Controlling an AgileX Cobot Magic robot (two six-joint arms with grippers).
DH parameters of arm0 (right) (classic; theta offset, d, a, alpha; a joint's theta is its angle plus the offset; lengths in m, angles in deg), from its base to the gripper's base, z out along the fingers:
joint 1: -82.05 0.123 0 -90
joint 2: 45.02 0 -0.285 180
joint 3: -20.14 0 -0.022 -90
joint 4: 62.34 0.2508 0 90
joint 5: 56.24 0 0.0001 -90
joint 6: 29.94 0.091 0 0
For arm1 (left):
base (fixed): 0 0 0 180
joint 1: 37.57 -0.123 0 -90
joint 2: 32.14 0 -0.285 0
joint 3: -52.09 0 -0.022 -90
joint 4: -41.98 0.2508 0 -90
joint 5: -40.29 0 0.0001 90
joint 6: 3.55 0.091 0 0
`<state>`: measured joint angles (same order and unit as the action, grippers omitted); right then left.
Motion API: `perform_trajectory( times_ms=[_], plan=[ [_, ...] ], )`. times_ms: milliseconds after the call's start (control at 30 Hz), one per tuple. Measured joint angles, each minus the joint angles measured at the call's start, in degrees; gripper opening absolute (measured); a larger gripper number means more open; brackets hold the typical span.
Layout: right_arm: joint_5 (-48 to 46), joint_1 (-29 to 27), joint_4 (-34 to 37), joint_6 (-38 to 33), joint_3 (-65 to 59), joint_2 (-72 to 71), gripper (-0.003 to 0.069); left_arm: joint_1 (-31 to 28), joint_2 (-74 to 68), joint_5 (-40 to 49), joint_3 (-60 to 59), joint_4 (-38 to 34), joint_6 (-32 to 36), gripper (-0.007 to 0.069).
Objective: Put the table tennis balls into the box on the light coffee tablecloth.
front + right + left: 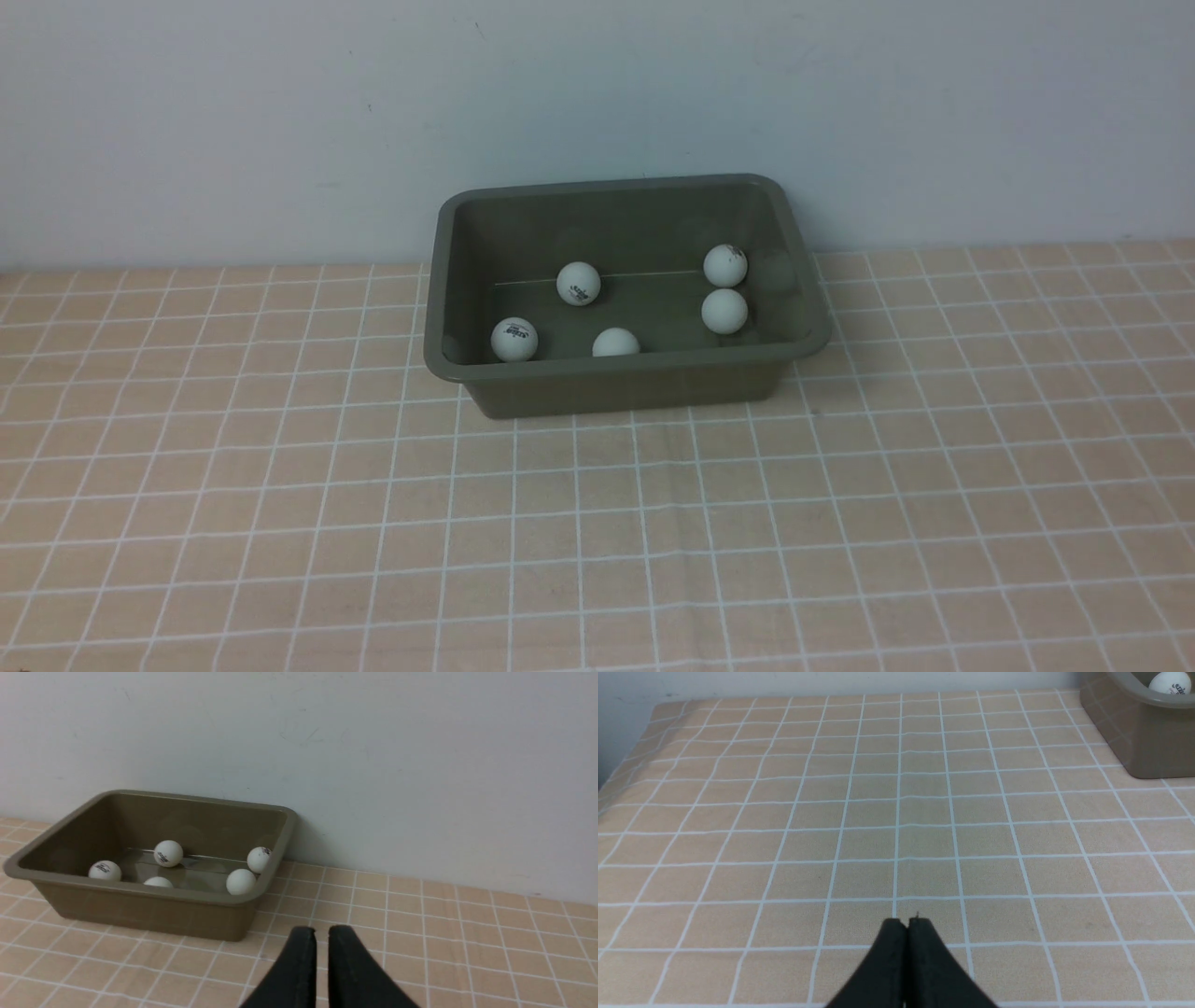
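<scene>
Left gripper (906,924): fingers pressed together, holding nothing, over bare cloth, well apart from the box.
Right gripper (321,933): only a thin slit between the fingers, nothing in it, well away from the box.
Box (616,373): olive-green, no lid, standing on the cloth against the wall (597,93).
Table tennis balls (578,283): five visible inside the box; a sixth is perhaps hidden behind the near wall, I cannot tell.
Light coffee tablecloth (840,523): peach-beige with white grid, under the box.
</scene>
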<state>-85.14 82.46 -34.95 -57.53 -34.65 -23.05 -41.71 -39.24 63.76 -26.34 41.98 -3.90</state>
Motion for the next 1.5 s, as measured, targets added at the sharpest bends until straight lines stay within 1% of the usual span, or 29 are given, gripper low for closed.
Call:
perform_trajectory(
  times_ms=[100, 167, 233, 467, 600, 800, 1000, 1100, 1300, 1500],
  plan=[
    [3.9, 0.0, -0.5, -2.4, -7.0, -7.3, 0.0033, 0.0, 0.0, 0.0, 0.0, 0.0, 0.0, -0.0069],
    [4.5, 0.0, -0.5, -2.8, -8.7, -9.0, 0.0033, 0.0, 0.0, 0.0, 0.0, 0.0, 0.0, -0.0069],
    [4.5, 1.3, -0.9, -3.2, -11.5, -12.8, 0.0033, 0.0, 0.0, 0.0, 0.0, 0.0, 0.0, -0.0069],
    [4.2, 7.5, -4.7, -3.6, -15.9, -14.7, 0.0033, 0.0, 0.0, 0.0, 0.0, 0.0, 0.0, -0.0069],
    [2.2, 8.5, -5.1, -3.6, -17.4, -14.7, 0.0033, 0.0, 0.0, 0.0, 0.0, 0.0, 0.0, -0.0069],
    [-0.8, 8.5, -5.1, -2.6, -19.5, -14.7, 0.0033, 0.0, 0.0, 0.0, 0.0, 0.0, 0.0, -0.0069],
    [-0.7, 6.8, -4.9, 0.4, -21.9, -14.7, 0.0033, 0.0, 0.0, 0.0, 0.0, 0.0, 0.0, -0.0069],
    [-0.7, 6.3, -4.9, 0.6, -22.1, -14.7, 0.0033, 0.0, 0.0, 0.0, 0.0, 0.0, 0.0, -0.0069],
    [-0.6, 3.4, -6.4, 0.7, -22.4, -14.7, 0.0033, 0.0, 0.0, 0.0, 0.0, 0.0, 0.0, -0.0069],
    [1.5, 3.3, -8.2, 0.7, -23.1, -14.7, 0.0033, 0.0, 0.0, 0.0, 0.0, 0.0, 0.0, -0.0069]
  ],
)
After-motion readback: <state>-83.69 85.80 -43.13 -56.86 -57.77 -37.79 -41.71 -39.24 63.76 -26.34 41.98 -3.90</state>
